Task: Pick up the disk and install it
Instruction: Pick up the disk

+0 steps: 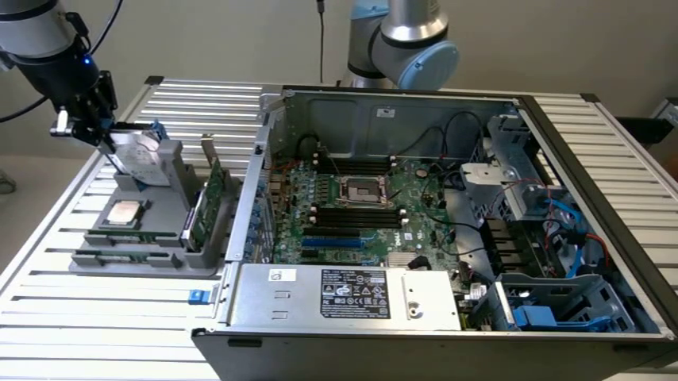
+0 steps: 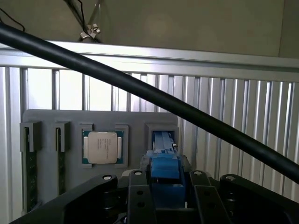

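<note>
The end effector (image 1: 104,140) appears clamped on the flat silver-grey metal disk (image 1: 143,159) in its blue plastic carrier. The disk stands tilted in the grey plastic parts holder (image 1: 138,260) on the slatted aluminium worktop (image 1: 95,321), at nine o'clock from the open black computer case (image 1: 350,111). The grasp looks made; installation remains.

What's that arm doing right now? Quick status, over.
Gripper shut on the disk at the grey holder. Disk tilted, not yet in the computer case. Green card stands in the holder, on the case side.
</note>
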Controlling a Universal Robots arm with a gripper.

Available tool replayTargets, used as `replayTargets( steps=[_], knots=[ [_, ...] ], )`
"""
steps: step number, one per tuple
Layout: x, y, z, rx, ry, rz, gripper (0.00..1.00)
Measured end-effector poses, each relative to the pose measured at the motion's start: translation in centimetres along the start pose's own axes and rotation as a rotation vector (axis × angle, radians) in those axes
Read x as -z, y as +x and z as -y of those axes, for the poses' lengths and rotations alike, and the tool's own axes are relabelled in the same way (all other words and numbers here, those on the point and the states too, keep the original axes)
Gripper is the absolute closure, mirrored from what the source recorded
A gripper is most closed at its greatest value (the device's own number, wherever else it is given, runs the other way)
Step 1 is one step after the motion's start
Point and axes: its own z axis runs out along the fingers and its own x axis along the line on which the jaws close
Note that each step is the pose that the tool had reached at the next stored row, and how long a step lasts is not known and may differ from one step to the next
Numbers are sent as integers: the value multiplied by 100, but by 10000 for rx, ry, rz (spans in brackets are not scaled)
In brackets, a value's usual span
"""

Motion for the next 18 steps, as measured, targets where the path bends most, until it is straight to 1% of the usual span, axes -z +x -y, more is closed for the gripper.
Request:
replayTargets(
  steps=[10, 13, 18],
  knots=[
    [0, 1, 15, 0, 1, 1, 67],
    [2, 2, 39, 0, 0, 0, 67],
    [2, 2, 57, 1, 0, 0, 67]
  ],
)
